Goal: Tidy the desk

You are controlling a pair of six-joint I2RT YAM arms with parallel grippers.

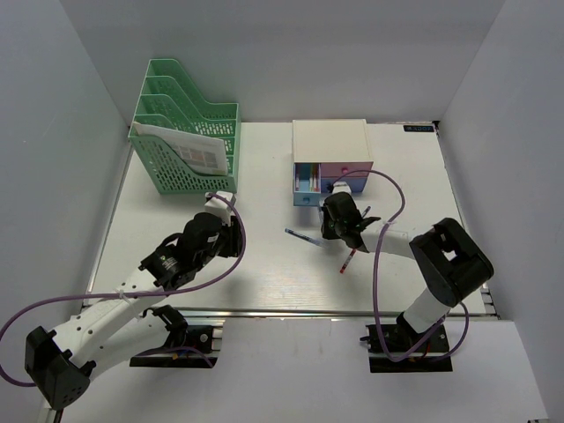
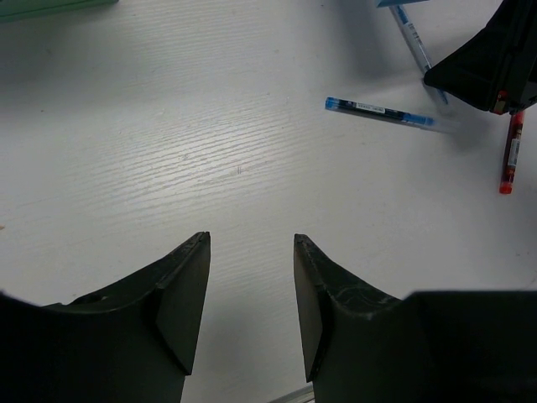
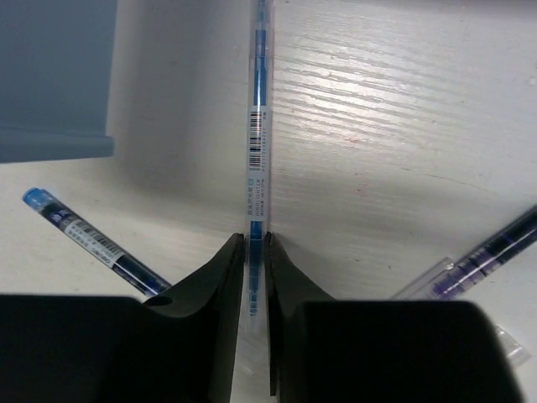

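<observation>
The white desk (image 1: pixel 264 282) carries loose pens. My right gripper (image 1: pixel 336 226) is in front of the small drawer box (image 1: pixel 333 141) and is shut on a clear blue pen (image 3: pixel 258 143), gripped near one end, with its long end pointing away over the desk (image 3: pixel 403 117). The right gripper (image 3: pixel 254 240) has a blue pen (image 3: pixel 92 243) to its left and a purple pen (image 3: pixel 491 250) to its right. My left gripper (image 2: pixel 252 243) is open and empty above bare desk (image 2: pixel 168 126); in the top view it (image 1: pixel 227 231) is left of the pens.
A blue pen (image 1: pixel 304 235) and a red pen (image 1: pixel 348 260) lie on the desk near the right gripper; both pens also show in the left wrist view, blue (image 2: pixel 377 110) and red (image 2: pixel 510 153). A green file rack (image 1: pixel 185 132) holding papers stands at the back left.
</observation>
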